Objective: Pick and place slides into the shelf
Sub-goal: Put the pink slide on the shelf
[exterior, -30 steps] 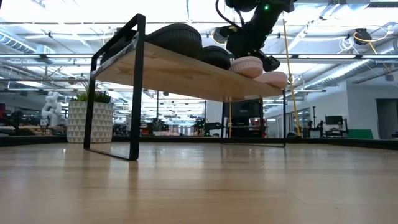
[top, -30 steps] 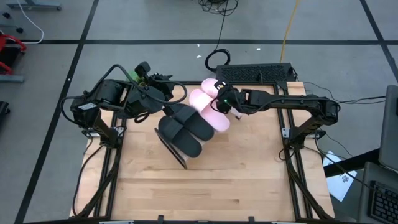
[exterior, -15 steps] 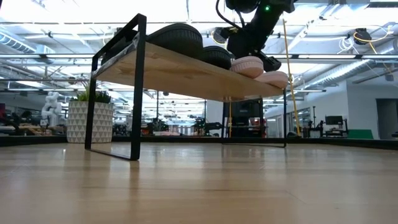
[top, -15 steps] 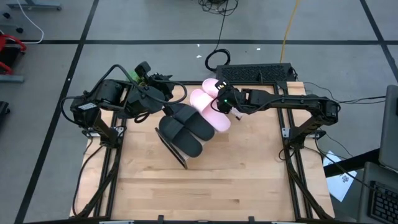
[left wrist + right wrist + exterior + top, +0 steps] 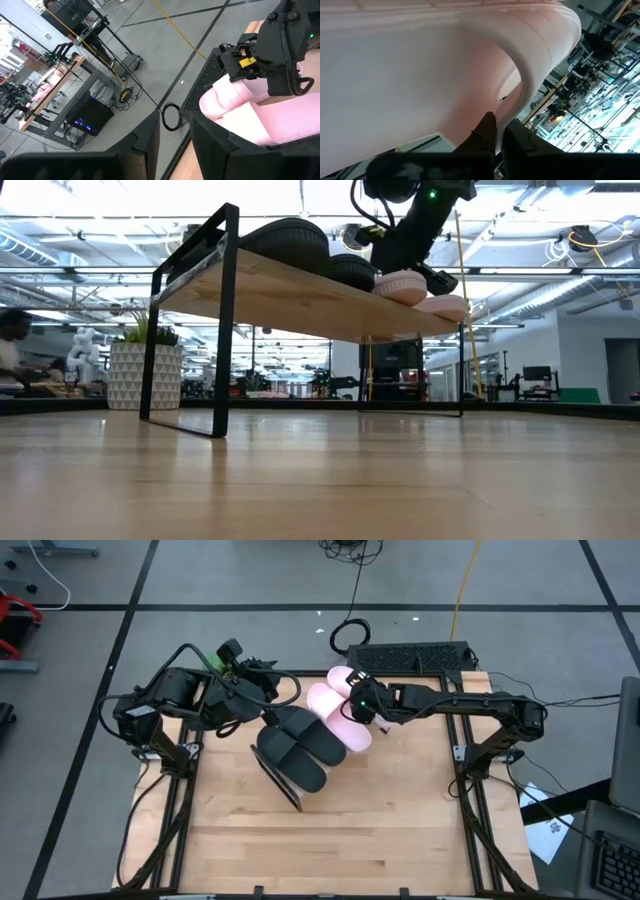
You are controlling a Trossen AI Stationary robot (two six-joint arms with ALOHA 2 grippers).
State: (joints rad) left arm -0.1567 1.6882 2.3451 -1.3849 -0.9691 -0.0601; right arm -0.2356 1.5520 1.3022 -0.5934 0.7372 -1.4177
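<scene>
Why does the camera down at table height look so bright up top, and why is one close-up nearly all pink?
Low view: ceiling lights behind the shelf glare white, so the black slides and the arm read as dark shapes, and the near tabletop is soft. Right wrist view: a pink slide sits so close that it fills the picture; the room behind is blurred.

Shelf (image 5: 300,295) on wooden table (image 5: 340,820).
Two black slides (image 5: 297,748) and two pink slides (image 5: 335,712) lay on its board.

Right gripper (image 5: 250,62) above pink slides (image 5: 250,115)
</scene>
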